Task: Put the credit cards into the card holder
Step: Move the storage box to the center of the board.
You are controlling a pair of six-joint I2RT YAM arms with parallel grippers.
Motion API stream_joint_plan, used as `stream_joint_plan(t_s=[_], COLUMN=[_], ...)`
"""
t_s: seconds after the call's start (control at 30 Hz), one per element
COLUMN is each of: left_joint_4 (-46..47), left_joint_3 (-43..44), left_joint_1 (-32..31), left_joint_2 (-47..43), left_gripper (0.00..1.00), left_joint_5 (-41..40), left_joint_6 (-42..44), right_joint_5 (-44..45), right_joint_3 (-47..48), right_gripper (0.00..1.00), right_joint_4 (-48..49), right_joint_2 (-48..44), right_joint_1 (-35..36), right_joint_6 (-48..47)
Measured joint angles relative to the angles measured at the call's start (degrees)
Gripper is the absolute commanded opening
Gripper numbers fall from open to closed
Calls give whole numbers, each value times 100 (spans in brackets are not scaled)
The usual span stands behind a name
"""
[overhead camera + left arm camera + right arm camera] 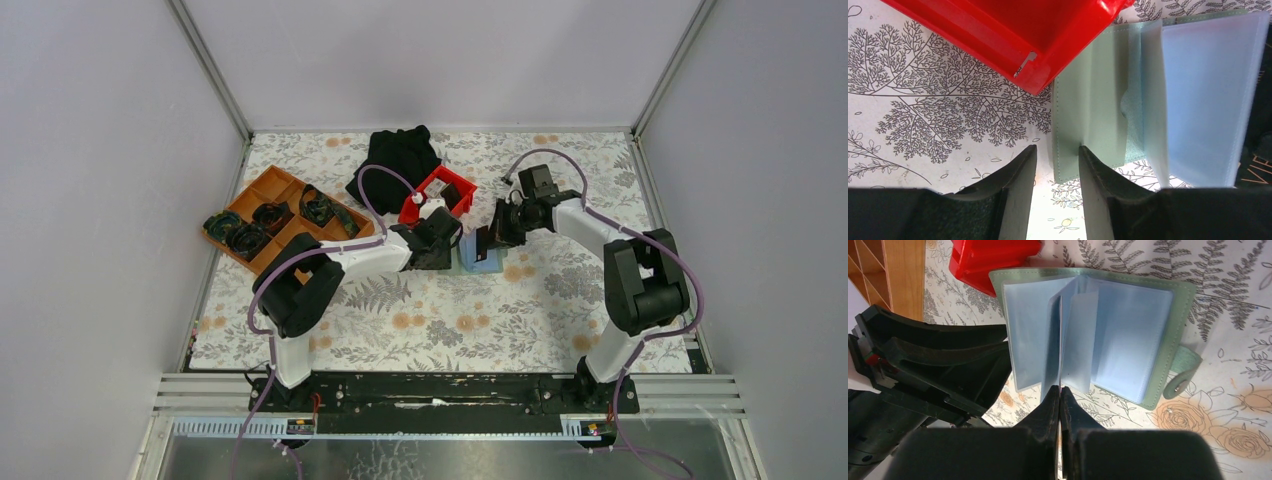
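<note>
Card holder (481, 260): it is laid open on the floral table (430, 320), green cover down, with its pale blue clear sleeves (1128, 340) fanned upward.
Snap tab (1182, 375): it is seen sticking out from 1 side edge of the card holder's cover.
Left gripper (1058, 150): it is placed at the card holder's left edge. The jaws are held partly apart, astride the cover's rim. Bare table is seen between 1 finger (1018, 175) and the cover, and no grip is shown.
Right gripper (1060, 392): its jaws are pressed together on 1 thin sleeve leaf near the card holder's spine, and the leaf is held upright.
Red bin (973, 30): it is set just beside the card holder's far left corner; contact cannot be told.
Orange tray (285, 185): it is set well apart to the left of the card holder, with dark items in its compartments.
Black cloth (400, 155): it is bunched beyond the red bin, farther from the card holder.
</note>
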Motion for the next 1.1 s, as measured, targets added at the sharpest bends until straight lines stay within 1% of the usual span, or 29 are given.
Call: stream_joint_plan(t_s=[0.73, 0.9, 1.1], left_joint_4=[122, 79, -212], left_joint_3=[-315, -411, -511], left_joint_1=[-33, -33, -33], left_joint_2=[-81, -175, -398], left_gripper=[41, 43, 44], left_joint_5=[-7, -11, -101], left_joint_6=[-28, -31, -68], right_joint_5=[199, 334, 435], right_joint_3=[186, 186, 186], right_gripper=[0, 0, 0], right_joint_4=[2, 2, 0], right_joint_2=[494, 553, 566], right_joint_1=[494, 540, 549], right_joint_6=[-2, -2, -20])
